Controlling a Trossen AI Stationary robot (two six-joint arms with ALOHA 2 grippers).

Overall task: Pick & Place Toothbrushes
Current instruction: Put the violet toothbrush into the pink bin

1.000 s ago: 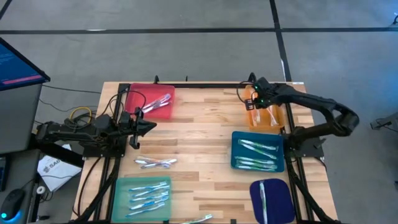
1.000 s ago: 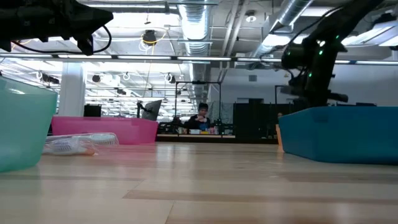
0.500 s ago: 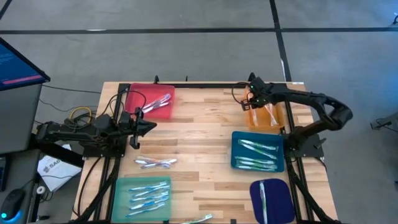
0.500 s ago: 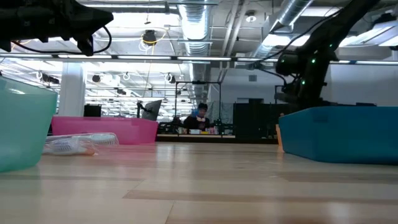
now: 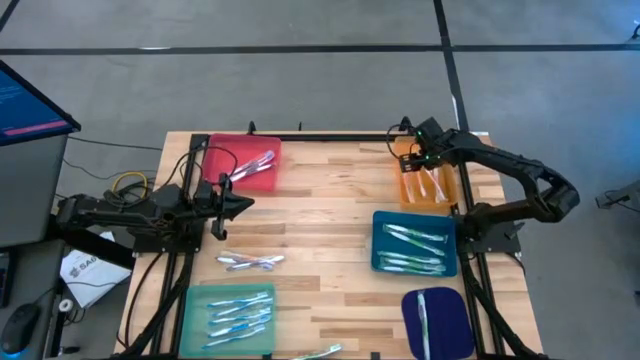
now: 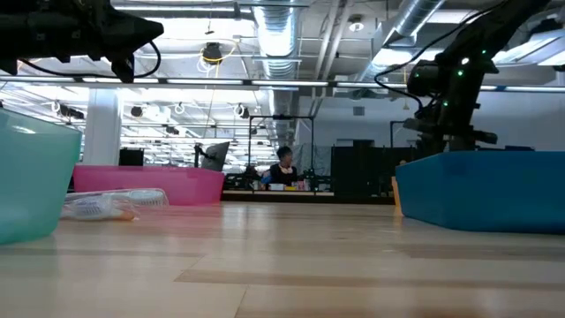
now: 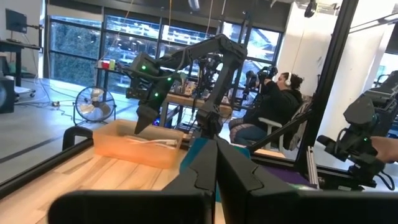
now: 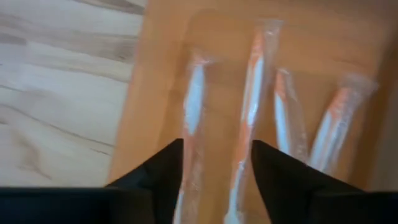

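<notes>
Four wrapped toothbrushes [image 8: 249,106] lie in your orange tray [image 5: 412,190], below the right gripper's [image 8: 214,163] parted fingers; left gripper [image 7: 216,163] closed.

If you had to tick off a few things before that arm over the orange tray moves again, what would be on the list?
1. Right pincer open with nothing in it: ok, its fingers stand apart over the orange tray.
2. Toothbrushes lying inside that tray: ok, four wrapped ones.
3. Pincer clear of the tray wall: cannot tell.
4. Left pincer shut and out of the way: ok, it waits on the table's left side.
5. Loose brushes left on the table: not ok, some remain.
</notes>
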